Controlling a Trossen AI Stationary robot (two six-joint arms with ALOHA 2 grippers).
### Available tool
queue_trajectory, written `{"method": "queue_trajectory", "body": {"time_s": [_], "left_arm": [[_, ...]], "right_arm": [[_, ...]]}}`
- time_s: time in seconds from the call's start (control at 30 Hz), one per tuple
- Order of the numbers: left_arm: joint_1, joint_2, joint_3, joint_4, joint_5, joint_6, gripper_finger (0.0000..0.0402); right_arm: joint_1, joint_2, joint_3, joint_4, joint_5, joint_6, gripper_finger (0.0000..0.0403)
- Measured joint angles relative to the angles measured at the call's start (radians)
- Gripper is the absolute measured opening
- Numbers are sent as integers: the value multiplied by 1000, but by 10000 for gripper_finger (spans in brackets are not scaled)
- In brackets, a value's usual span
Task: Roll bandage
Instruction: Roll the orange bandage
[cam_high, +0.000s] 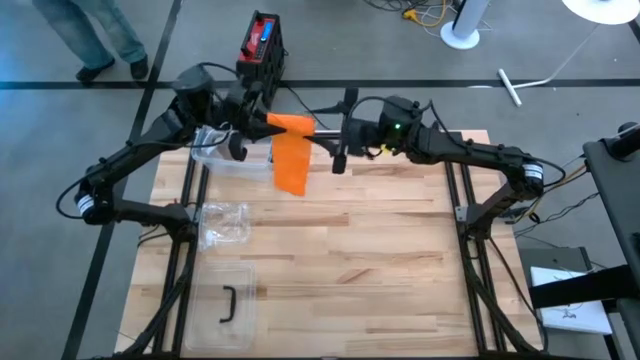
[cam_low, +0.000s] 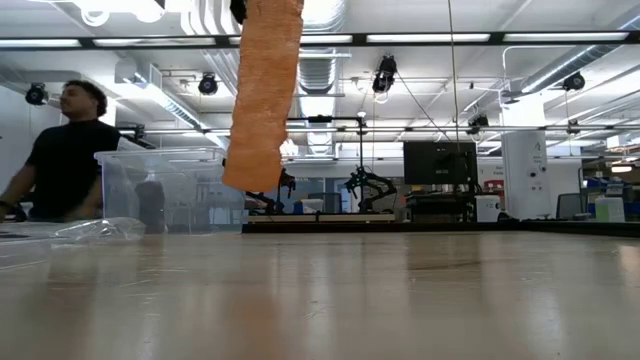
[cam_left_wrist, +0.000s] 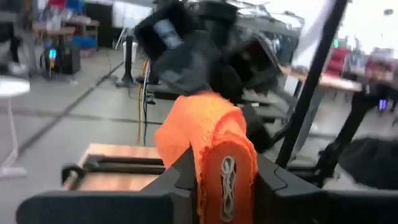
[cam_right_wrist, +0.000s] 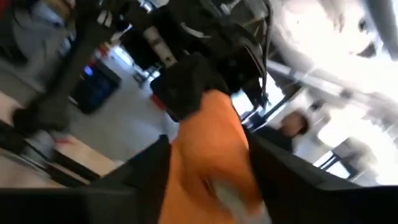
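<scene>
High view: both arms meet over the far half of the wooden table, in the upper middle of the frame. The orange bandage is raised off the table between them; its rolled end sits at the top and a loose strip hangs down from it.

Left gripper: comes in from the upper left. The left wrist view shows its two dark fingers pressed against either side of the bandage, so it is clamped on the bandage.

Right gripper: comes in from the right, just beside the roll. In the right wrist view the bandage lies between its fingers; cannot tell whether they pinch it or stand apart.

Low view: the strip hangs from the top edge, left of centre, its end clear of the tabletop.

Clear plastic container at upper left, just beside the strip. Crumpled clear bag below it. Clear lid with dark handle at lower left.

A person shows at left in the low view.
</scene>
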Motion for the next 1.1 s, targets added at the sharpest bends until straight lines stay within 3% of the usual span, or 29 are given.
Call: {"method": "queue_trajectory", "body": {"time_s": [0.23, 0.37, 0.57, 0.77, 1.1], "left_arm": [[2, -9, 3, -49, 7, 349, 57], [2, -6, 3, -69, 5, 434, 58], [1, -11, 3, -136, 6, 540, 54], [0, -12, 3, -149, 17, 554, 54], [0, -17, 2, -169, 24, 631, 56]], "right_arm": [[-2, -36, -1, -11, -31, 325, 320], [-2, -35, -1, -14, -76, 383, 341], [-11, -8, -1, -17, -85, 435, 321], [-25, 18, -1, -24, -86, 436, 291], [-40, 19, -1, -41, -120, 479, 205]]}}
